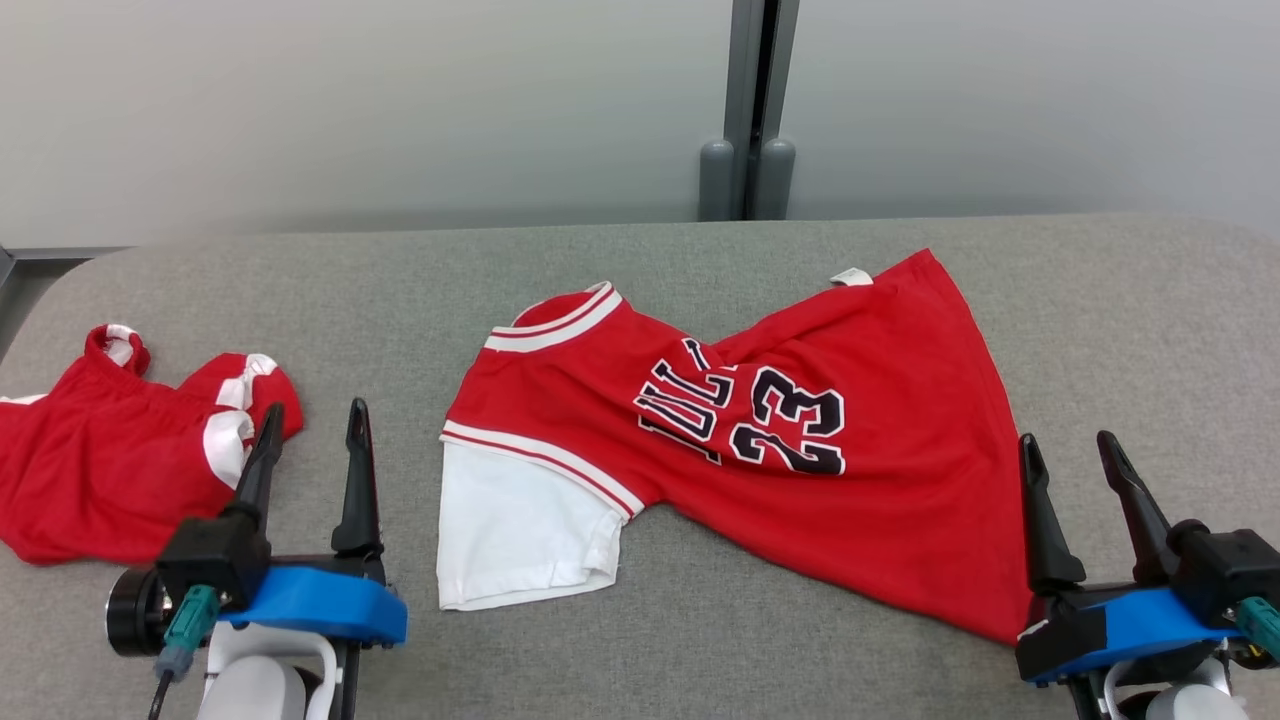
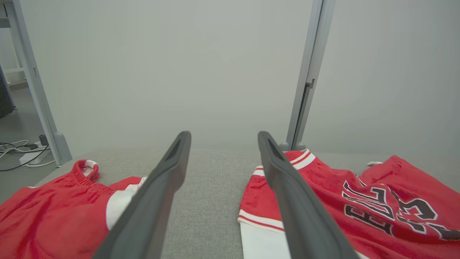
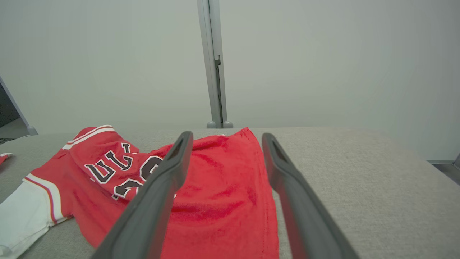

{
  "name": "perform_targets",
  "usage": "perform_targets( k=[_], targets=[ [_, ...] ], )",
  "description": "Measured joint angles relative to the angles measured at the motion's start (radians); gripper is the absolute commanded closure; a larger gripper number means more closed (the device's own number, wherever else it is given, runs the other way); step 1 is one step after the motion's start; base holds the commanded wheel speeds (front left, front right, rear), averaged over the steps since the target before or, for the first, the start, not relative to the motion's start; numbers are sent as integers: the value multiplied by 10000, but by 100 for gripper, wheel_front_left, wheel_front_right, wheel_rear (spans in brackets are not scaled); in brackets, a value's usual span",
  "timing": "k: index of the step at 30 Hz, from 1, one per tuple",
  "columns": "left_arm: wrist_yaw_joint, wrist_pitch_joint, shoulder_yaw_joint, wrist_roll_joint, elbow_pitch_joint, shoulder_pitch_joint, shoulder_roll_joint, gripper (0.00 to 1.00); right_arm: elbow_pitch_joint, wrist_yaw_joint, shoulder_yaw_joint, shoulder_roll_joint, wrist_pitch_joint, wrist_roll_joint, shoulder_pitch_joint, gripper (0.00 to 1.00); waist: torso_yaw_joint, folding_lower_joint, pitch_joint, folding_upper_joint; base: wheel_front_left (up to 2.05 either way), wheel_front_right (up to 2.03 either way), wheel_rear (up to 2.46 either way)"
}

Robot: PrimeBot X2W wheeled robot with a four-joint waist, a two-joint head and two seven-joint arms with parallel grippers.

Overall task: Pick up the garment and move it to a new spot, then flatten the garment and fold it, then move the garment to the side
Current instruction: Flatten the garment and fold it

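Head view shows the jersey, red, twisted, rumpled, numbered 23.

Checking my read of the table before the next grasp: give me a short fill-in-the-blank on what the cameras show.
1. The number printed on the red jersey is ____.
2. The jersey's sleeve nearest the robot is ____ in colour.
3. The left end effector and the right end effector both have their jaws ____.
4. The crumpled red garment lies on the robot's ____ side of the jersey.

Missing words: 23; white; open; left.
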Motion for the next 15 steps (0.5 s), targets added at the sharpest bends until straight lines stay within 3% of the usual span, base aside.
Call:
perform_targets(
  k=[15],
  targets=[
    [-86,0,272,596,-581,1533,-104,0,-318,-2,-571,2,525,-146,1023,0,41,0,-607,0,0,0,0]
  ],
)
